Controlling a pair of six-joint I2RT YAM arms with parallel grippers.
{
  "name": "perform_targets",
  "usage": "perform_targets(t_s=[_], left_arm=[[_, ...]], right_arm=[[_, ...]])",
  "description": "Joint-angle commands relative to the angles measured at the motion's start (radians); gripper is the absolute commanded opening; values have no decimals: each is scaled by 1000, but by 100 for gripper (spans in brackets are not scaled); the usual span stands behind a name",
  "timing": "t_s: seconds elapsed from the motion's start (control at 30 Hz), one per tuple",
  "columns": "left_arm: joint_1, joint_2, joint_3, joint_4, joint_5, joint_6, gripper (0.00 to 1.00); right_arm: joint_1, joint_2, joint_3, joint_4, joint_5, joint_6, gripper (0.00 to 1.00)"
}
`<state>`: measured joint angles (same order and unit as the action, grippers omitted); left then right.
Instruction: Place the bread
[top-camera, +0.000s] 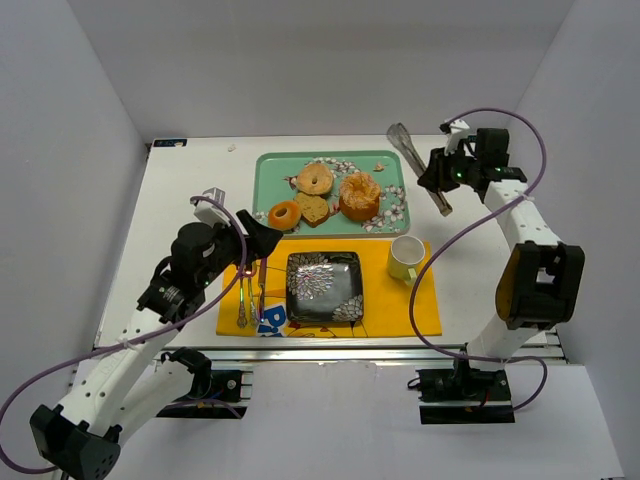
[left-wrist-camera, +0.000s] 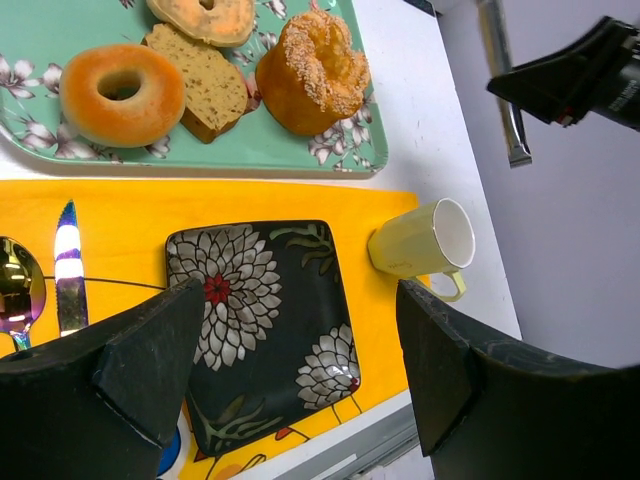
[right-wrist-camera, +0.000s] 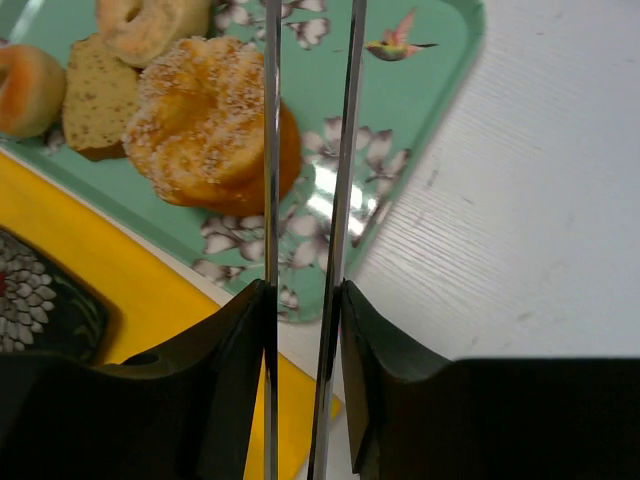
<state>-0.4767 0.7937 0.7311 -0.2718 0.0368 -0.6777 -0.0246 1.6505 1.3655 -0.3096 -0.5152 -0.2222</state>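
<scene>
Several breads lie on a green floral tray: a glazed donut, a brown bread slice, a bagel and a sugared ring cake. A black floral plate sits empty on the yellow placemat. My right gripper is shut on metal tongs, held above the tray's right edge; in the right wrist view the gripper presses both tong arms, which stay slightly apart. My left gripper is open and empty, hovering left of the plate.
A pale yellow cup stands on the placemat right of the plate. A knife, a spoon and other cutlery lie on the mat's left side. White walls enclose the table on three sides.
</scene>
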Motion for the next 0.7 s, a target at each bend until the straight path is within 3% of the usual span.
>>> perform_targets(t_s=[0.0,0.67], left_arm=[[3,-40,36,-27,-21,-8,86],[3,-59,42,-56,-51,-20,86]], right_arm=[[23,60,76,-28,-45,72,40],[101,112,123,-59,-52,63,49]])
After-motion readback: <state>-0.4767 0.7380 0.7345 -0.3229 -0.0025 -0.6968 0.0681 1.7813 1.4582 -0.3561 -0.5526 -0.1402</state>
